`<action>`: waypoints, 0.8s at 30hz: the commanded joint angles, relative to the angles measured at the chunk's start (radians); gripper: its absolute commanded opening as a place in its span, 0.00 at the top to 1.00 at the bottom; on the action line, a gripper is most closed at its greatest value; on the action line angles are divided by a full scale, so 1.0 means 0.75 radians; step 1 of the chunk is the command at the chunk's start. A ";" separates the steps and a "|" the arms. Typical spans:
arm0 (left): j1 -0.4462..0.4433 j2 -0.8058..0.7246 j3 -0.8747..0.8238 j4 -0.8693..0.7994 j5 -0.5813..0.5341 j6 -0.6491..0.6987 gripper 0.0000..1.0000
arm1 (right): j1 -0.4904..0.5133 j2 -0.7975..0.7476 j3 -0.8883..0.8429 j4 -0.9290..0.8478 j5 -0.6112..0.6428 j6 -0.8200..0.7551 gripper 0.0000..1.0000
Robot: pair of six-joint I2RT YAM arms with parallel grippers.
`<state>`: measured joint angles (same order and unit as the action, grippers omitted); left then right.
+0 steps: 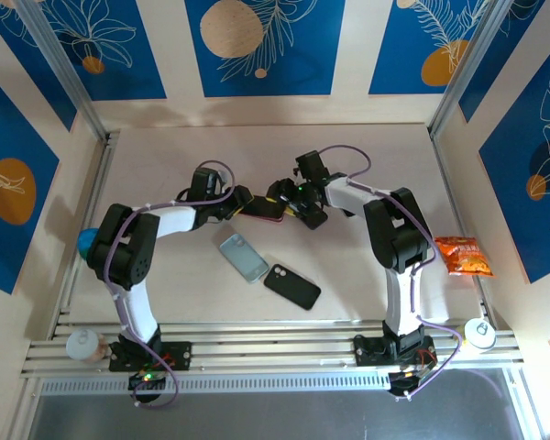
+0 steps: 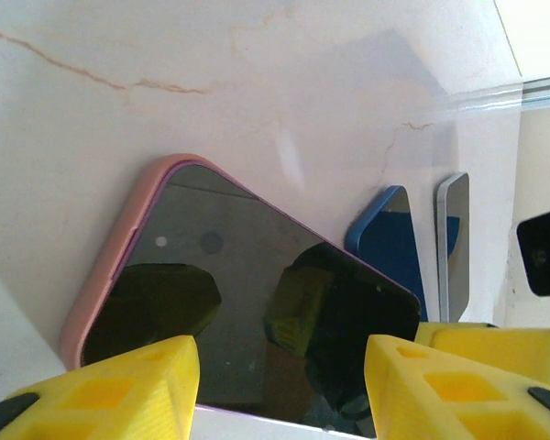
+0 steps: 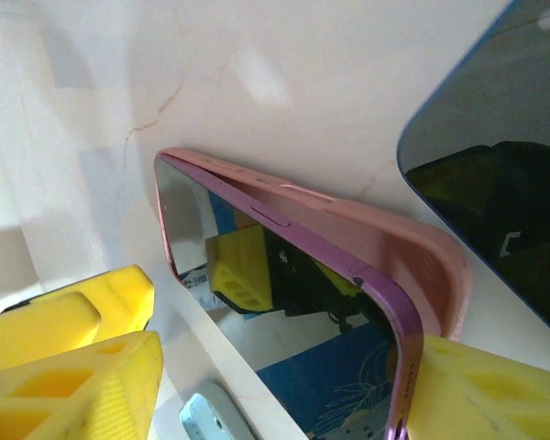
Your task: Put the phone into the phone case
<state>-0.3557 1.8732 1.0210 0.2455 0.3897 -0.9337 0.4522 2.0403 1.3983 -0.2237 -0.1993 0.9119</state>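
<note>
The phone, dark-screened with a purple rim, lies in the pink phone case at mid-table. My left gripper is part open across its near end, a yellow finger on each side. In the right wrist view the phone's purple edge stands a little proud of the pink case. My right gripper is open around that end: one finger touches the phone's corner, the other stands clear. Both grippers meet there in the top view, left and right.
A light blue case and a black phone lie nearer the arm bases. A blue-rimmed dark phone lies close beside the pink case. An orange snack bag sits at the right wall, a blue object at the left.
</note>
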 commanded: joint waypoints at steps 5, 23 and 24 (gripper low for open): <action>-0.002 -0.018 0.093 -0.079 0.027 0.069 0.48 | 0.009 0.064 0.109 -0.160 0.002 -0.023 0.30; -0.010 0.130 0.252 -0.108 0.043 0.097 0.49 | 0.005 -0.007 0.126 -0.270 0.033 -0.054 0.26; -0.014 0.137 0.256 -0.111 0.043 0.097 0.48 | 0.004 -0.019 0.121 -0.267 0.032 -0.056 0.26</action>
<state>-0.3565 1.9495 1.1793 0.1860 0.3935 -0.8810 0.4522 2.0834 1.4796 -0.3946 -0.1783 0.8906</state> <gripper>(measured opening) 0.515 0.736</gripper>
